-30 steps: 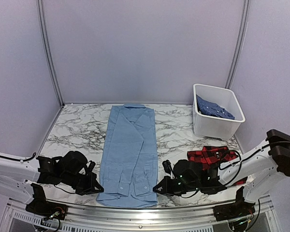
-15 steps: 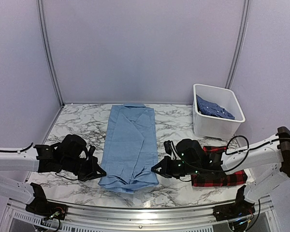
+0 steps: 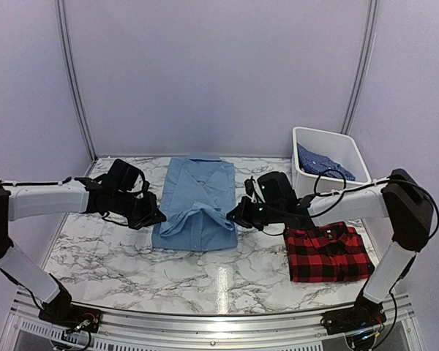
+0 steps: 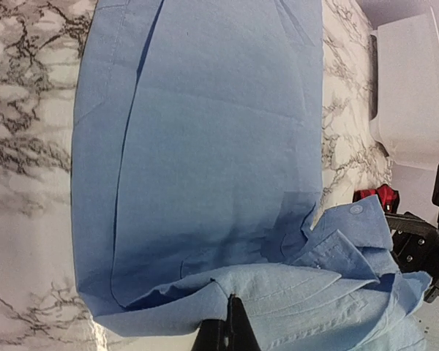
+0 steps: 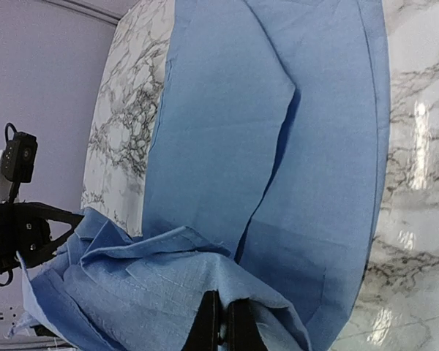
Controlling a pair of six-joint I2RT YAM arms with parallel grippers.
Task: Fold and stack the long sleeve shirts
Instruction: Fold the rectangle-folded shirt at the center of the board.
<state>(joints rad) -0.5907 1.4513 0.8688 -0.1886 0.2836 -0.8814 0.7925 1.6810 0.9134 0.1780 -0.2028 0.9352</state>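
The light blue shirt (image 3: 196,201) lies in the middle of the table, its lower part lifted and doubled back over its upper part. My left gripper (image 3: 158,216) is shut on the hem's left corner (image 4: 227,292). My right gripper (image 3: 233,217) is shut on the hem's right corner (image 5: 227,289). Both grippers hover over the shirt's sides, holding the fold (image 3: 194,219) up. The red-and-black plaid shirt (image 3: 328,252) lies folded at the right front. The darker blue patterned shirt (image 3: 323,165) sits inside the white bin (image 3: 329,191).
The white bin stands at the back right, close behind my right arm. The marble table (image 3: 132,256) runs to a metal rail at the near edge. Grey walls close the back and the sides.
Both grippers have carried the light blue shirt's hem from the near edge toward the back, folding the shirt over itself. The right arm has moved off the plaid shirt, which now shows fully.
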